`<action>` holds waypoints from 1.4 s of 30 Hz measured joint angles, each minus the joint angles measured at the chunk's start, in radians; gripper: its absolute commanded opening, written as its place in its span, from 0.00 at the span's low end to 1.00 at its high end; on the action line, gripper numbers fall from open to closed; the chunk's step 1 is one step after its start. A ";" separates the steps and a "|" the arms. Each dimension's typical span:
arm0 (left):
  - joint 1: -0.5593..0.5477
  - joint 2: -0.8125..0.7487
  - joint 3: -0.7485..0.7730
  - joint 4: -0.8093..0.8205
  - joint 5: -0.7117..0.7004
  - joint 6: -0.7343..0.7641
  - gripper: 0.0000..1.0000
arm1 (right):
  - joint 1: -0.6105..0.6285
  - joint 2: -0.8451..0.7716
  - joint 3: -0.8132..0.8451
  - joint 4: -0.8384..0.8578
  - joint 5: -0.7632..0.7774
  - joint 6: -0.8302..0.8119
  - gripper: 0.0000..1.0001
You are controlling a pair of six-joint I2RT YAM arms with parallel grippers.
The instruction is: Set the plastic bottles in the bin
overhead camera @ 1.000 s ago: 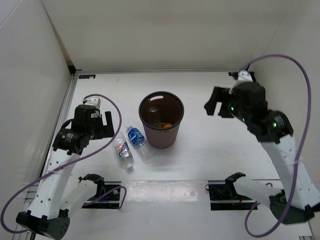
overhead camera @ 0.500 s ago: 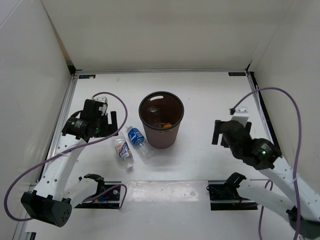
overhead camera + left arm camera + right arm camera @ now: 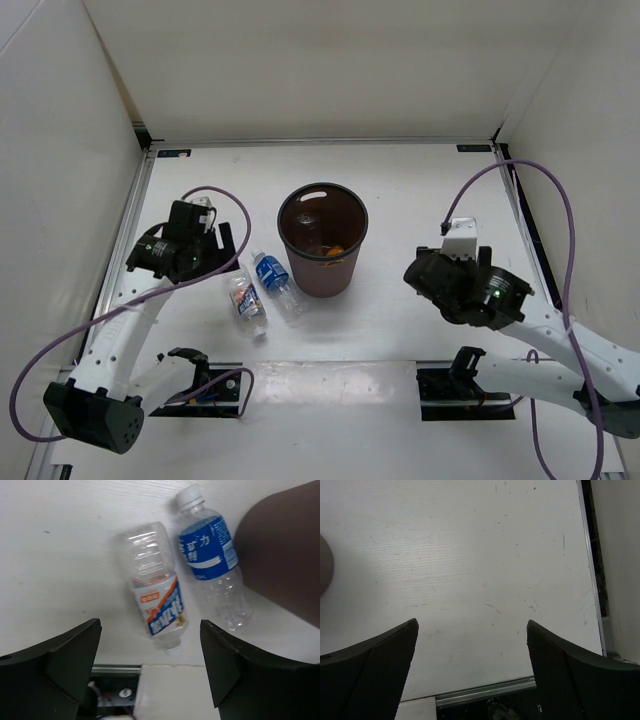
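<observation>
The maroon-brown bin (image 3: 323, 268) stands upright mid-table. Inside it I see the short orange bottle (image 3: 336, 250) and a clear unlabelled bottle (image 3: 305, 216). Two bottles lie on the table left of the bin: the blue-label one with a white cap (image 3: 273, 280) (image 3: 209, 555) beside the bin wall (image 3: 285, 565), and the white-red label one (image 3: 246, 300) (image 3: 159, 602) beside it. My left gripper (image 3: 222, 250) (image 3: 150, 665) is open and empty, hovering over the white-red bottle. My right gripper (image 3: 418, 275) (image 3: 472, 655) is open and empty, right of the bin.
White enclosure walls stand at the left, back and right. A metal rail (image 3: 485, 692) runs along the table's near edge, with the arm bases (image 3: 455, 380) behind it. The bin's edge (image 3: 324, 565) shows at the far left of the right wrist view.
My right arm has dropped from high at the back right and pulled in toward the near edge, its gripper now facing the bare table right of the bin. My left gripper has shifted slightly toward the two lying bottles.
</observation>
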 measured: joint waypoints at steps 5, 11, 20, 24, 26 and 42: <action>-0.004 0.012 -0.157 0.112 0.085 -0.145 0.93 | 0.058 -0.077 0.000 0.000 0.014 0.011 0.90; -0.015 0.154 -0.209 0.172 0.080 -0.255 1.00 | 0.126 -0.122 0.000 -0.002 0.031 0.032 0.90; -0.017 0.316 -0.270 0.290 0.065 -0.338 1.00 | 0.143 -0.120 0.000 -0.002 0.031 0.037 0.90; -0.016 0.339 -0.289 0.317 0.053 -0.358 1.00 | 0.174 -0.141 0.000 -0.002 0.031 0.041 0.90; -0.016 0.346 -0.294 0.328 0.048 -0.364 0.98 | 0.185 -0.153 0.000 -0.006 0.031 0.048 0.90; -0.029 0.501 -0.191 0.271 0.029 -0.390 0.74 | 0.343 -0.238 0.000 -0.097 0.087 0.190 0.90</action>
